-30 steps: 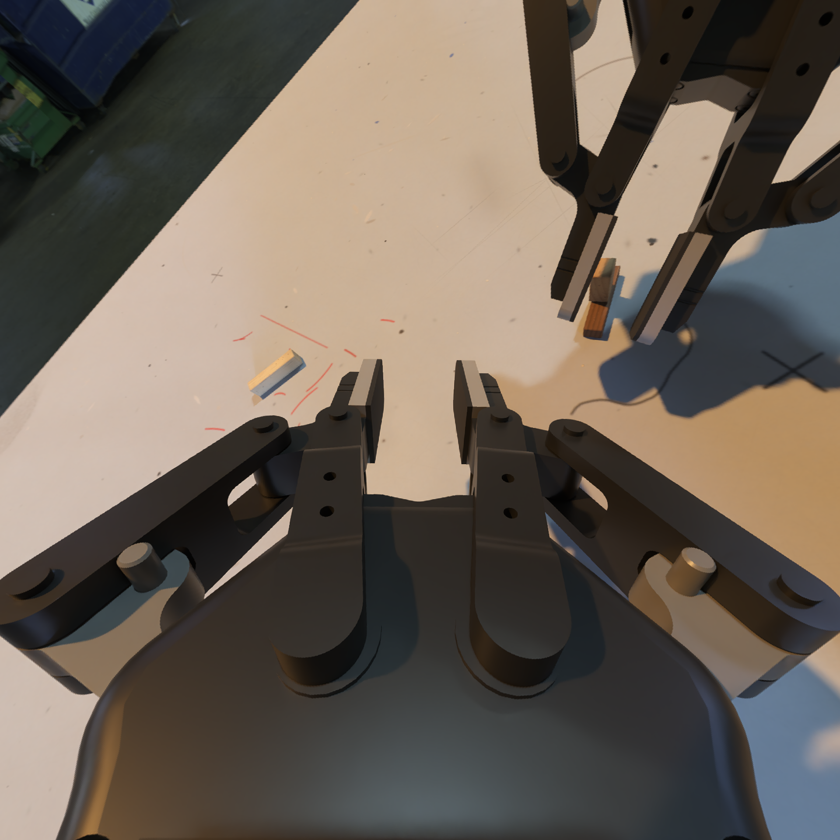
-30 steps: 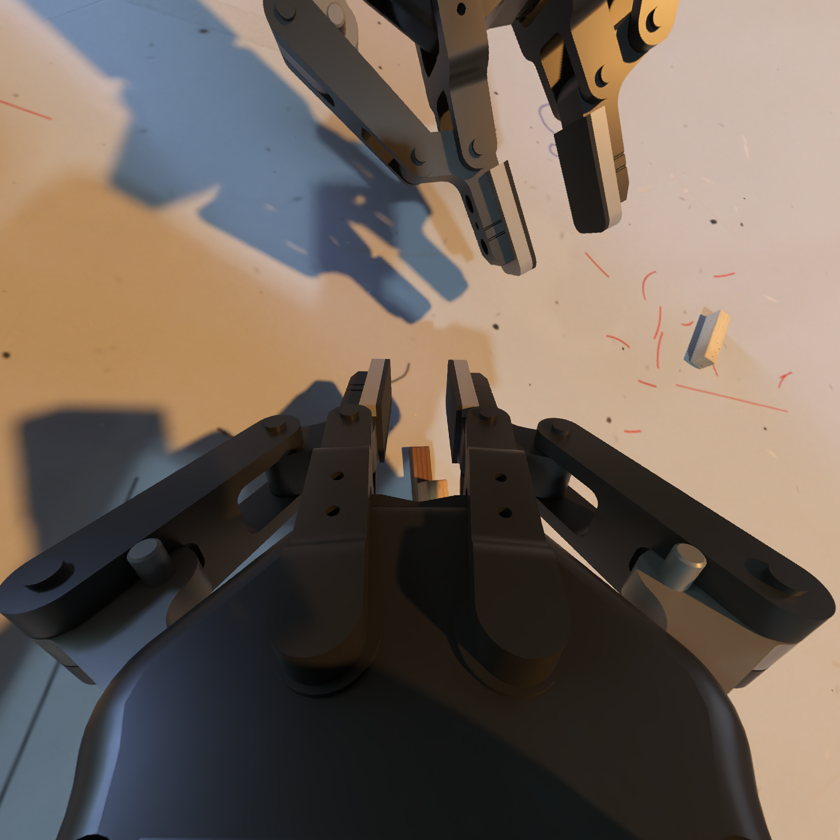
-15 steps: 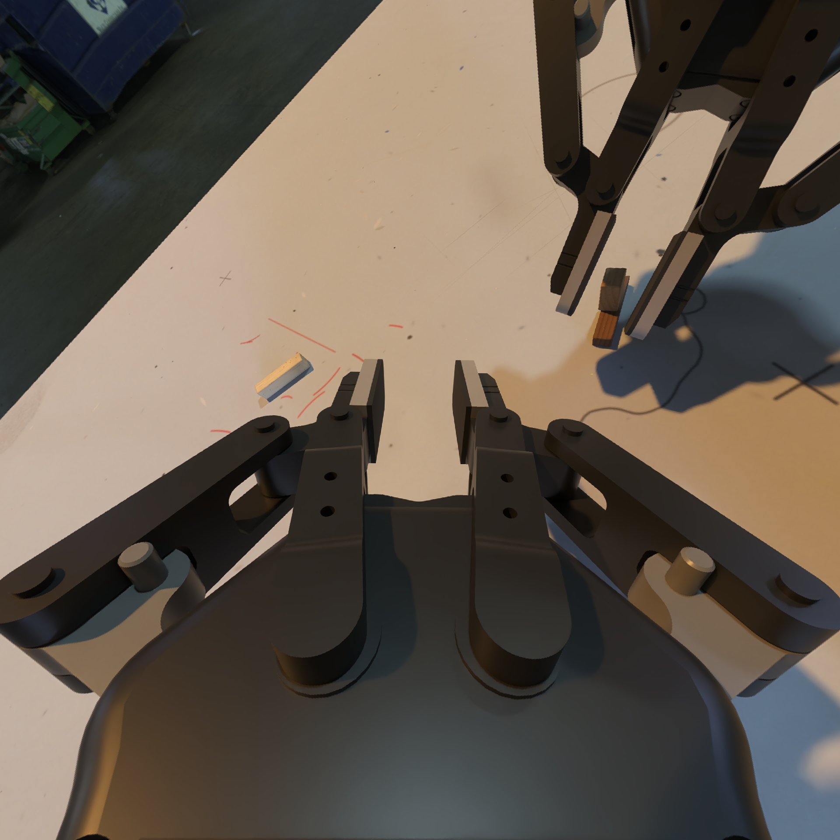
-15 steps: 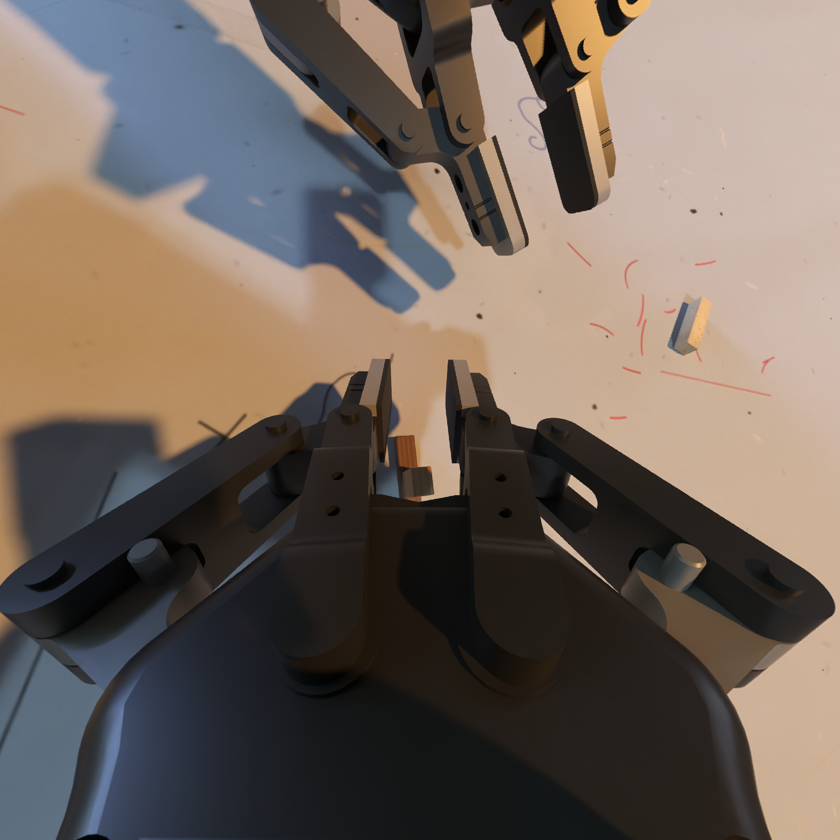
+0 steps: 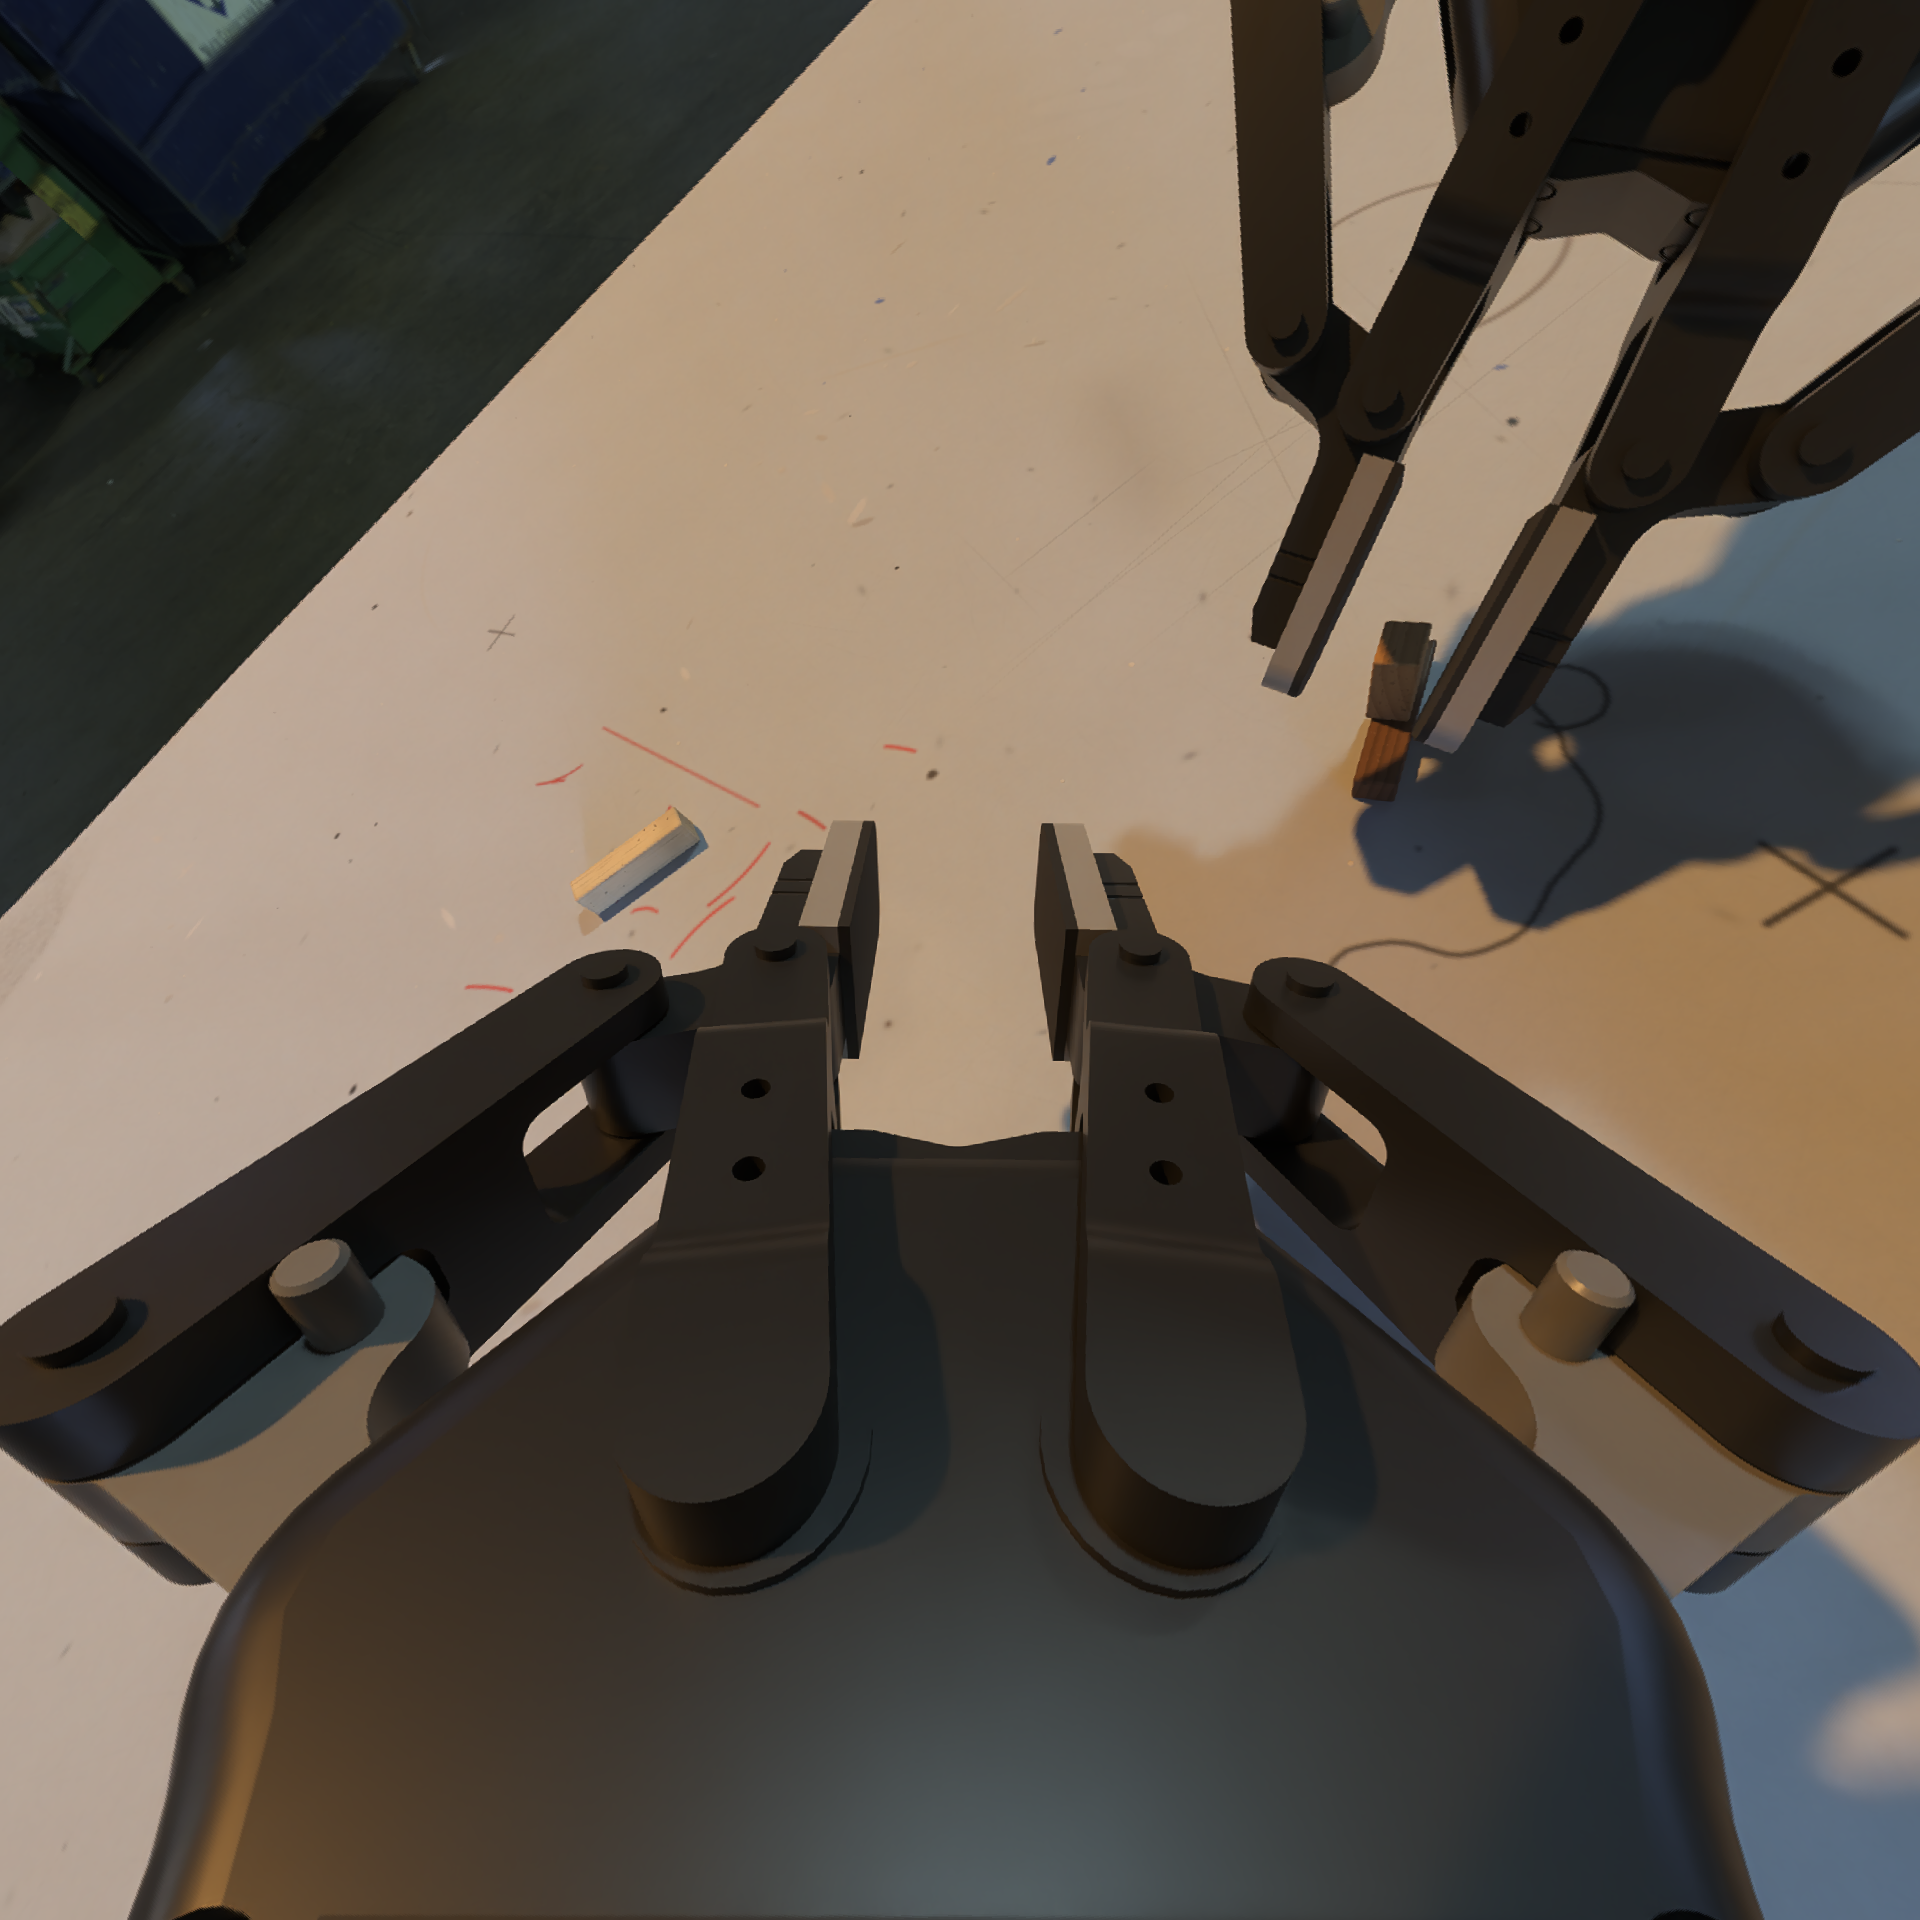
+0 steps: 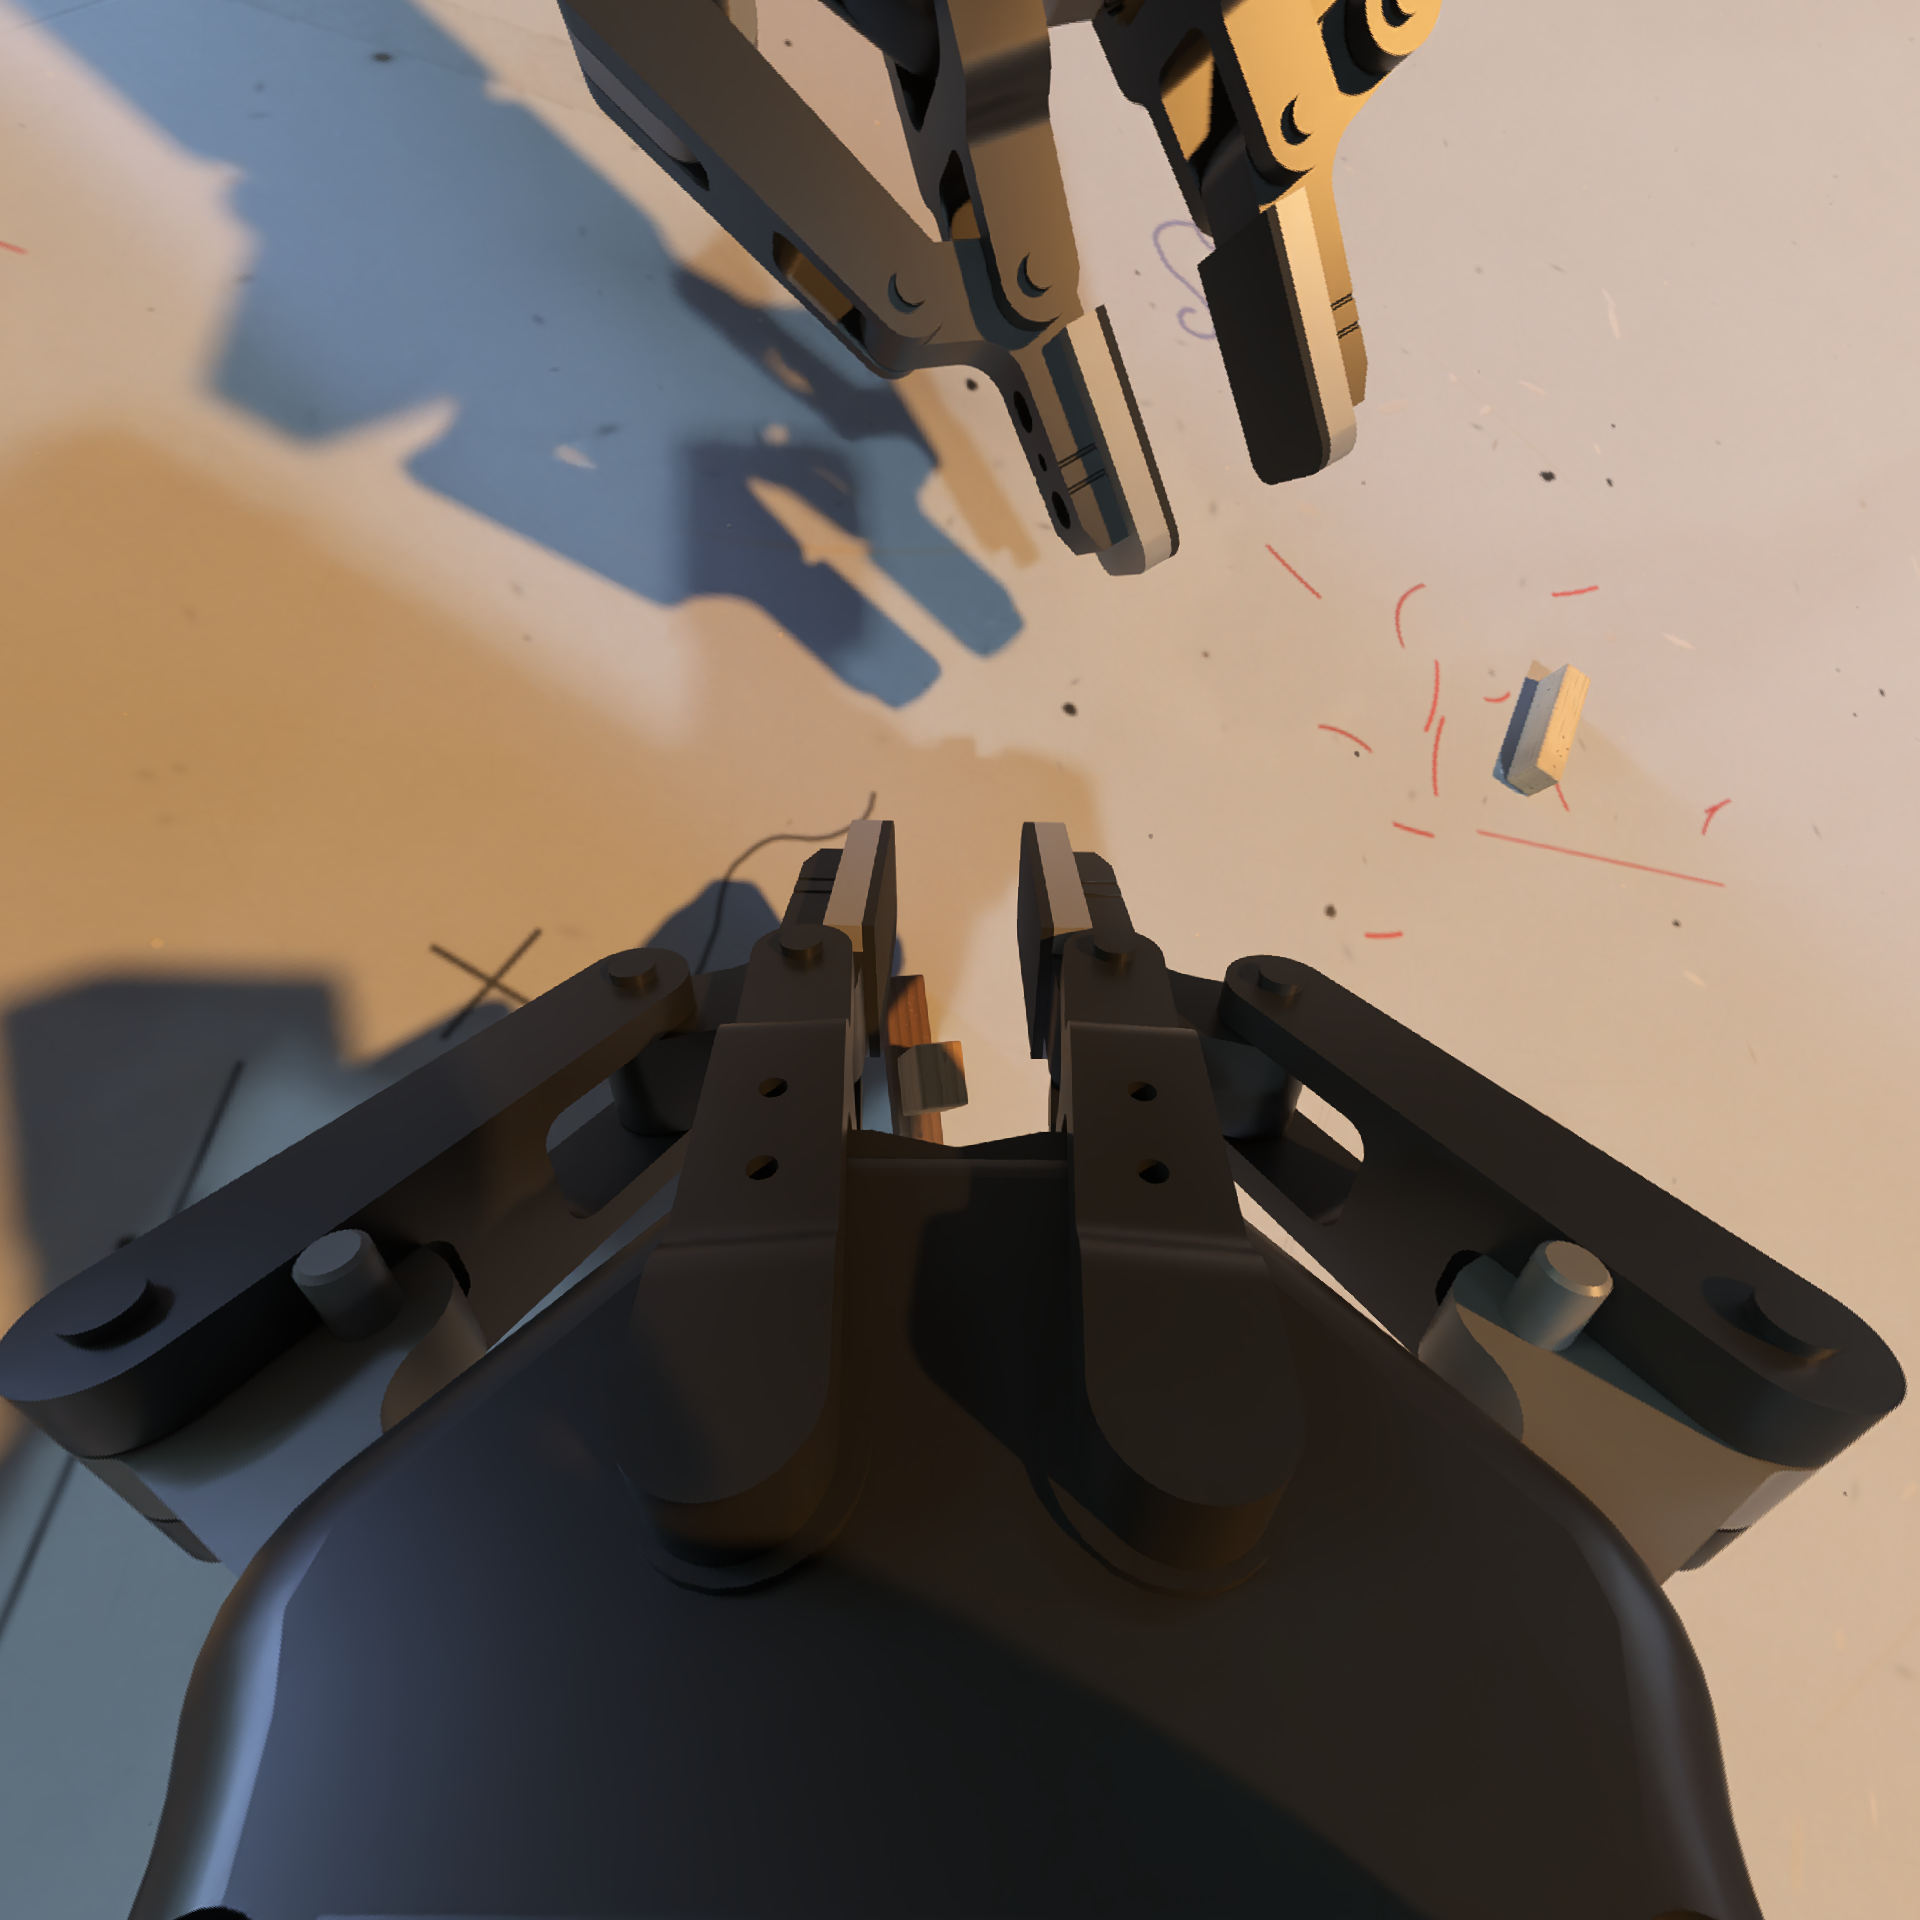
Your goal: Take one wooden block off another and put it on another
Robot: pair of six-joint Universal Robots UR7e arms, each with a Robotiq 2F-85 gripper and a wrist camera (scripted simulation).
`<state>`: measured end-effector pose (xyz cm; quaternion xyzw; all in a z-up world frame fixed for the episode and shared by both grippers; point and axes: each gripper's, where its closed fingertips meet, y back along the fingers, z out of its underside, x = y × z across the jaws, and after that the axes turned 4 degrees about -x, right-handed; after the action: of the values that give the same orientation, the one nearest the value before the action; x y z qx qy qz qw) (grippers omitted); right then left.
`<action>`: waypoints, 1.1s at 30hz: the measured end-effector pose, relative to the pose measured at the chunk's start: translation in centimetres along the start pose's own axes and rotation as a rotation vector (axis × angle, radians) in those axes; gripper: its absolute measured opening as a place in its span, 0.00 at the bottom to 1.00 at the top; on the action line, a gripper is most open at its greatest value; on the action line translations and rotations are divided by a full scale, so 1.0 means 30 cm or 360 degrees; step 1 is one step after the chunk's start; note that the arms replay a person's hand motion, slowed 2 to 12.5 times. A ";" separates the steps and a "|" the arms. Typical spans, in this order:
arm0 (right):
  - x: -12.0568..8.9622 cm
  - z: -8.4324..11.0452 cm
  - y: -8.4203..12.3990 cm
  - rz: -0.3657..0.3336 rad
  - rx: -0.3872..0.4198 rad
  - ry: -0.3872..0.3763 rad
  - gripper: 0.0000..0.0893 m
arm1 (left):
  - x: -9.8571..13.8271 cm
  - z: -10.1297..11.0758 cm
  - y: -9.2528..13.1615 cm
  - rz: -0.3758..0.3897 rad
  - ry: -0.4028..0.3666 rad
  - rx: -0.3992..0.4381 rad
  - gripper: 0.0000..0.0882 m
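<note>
The right claw [image 6: 956,862] hangs spread wide over a small stack, released and gripping nothing. Between its fingers, closer to its left finger, a short dark block [image 6: 932,1077] lies crosswise on a longer reddish-brown block [image 6: 908,1023] with visible grain. The straddling pose suggests the claw is lining up to pinch the upper block by its two short sides, though it looks off-centre, so one finger would likely touch first and nudge the piece.

The left claw [image 5: 956,868] is also released and empty, held above bare counter [image 5: 831,436], well clear of the stack, probably to stay out of the way. Just off its left fingertip lies a pale block [image 5: 636,862], a squared stick of light wood with a greyish shaded side, resting flat among thin red scribbles [image 5: 681,767]. It is the likely landing spot for the lifted piece.

The counter is matt beige, speckled and scuffed, with a pencilled cross [image 5: 1834,888] beyond the stack.
</note>
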<state>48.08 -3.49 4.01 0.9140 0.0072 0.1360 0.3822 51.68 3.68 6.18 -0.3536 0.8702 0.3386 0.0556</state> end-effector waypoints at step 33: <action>0.012 0.009 -0.009 0.0013 0.0005 -0.0024 0.26 | -0.004 0.002 -0.002 0.0002 0.0024 -0.0005 0.32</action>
<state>48.51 -3.44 3.74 0.9156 0.0008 0.1308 0.3802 51.79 3.75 6.13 -0.3557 0.8703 0.3372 0.0483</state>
